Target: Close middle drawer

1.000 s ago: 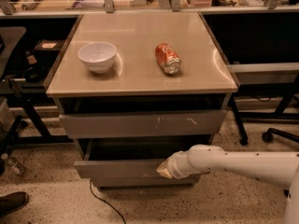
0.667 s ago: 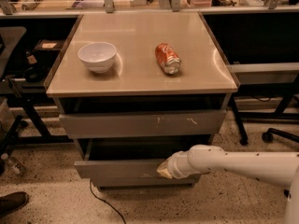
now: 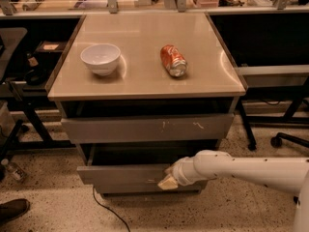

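The middle drawer (image 3: 120,174) is a wide, plain grey drawer low in the cabinet, standing out a little past the drawer above it, with a dark gap over its front. My gripper (image 3: 168,180) is at the end of the white arm (image 3: 241,170), which comes in from the right. It rests against the right part of that drawer's front. Above it is the grey drawer front with white scratch marks (image 3: 145,127), which also stands out slightly under the top.
On the beige cabinet top (image 3: 145,76) stand a white bowl (image 3: 100,58) and an orange can lying on its side (image 3: 173,60). A black cable (image 3: 104,208) lies on the speckled floor. A chair base (image 3: 280,139) is at the right, and a shoe (image 3: 12,210) at the bottom left.
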{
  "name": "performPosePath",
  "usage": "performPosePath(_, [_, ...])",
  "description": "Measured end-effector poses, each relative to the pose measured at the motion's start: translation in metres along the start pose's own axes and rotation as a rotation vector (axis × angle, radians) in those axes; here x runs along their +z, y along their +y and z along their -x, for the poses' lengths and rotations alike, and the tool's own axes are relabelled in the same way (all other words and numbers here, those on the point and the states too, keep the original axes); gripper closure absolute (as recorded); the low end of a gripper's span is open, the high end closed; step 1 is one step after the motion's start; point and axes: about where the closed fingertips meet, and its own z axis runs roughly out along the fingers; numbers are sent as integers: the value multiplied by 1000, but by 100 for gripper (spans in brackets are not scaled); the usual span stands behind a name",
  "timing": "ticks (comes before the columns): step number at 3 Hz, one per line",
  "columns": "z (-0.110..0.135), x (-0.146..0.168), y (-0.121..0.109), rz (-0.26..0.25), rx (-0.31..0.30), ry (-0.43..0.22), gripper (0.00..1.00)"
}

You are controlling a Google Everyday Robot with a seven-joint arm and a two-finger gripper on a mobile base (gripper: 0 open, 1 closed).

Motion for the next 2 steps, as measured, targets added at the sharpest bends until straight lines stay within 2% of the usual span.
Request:
performPosePath(1, [0, 0, 0, 0, 0, 0, 0])
performPosePath(2, [0, 0, 0, 0, 0, 0, 0])
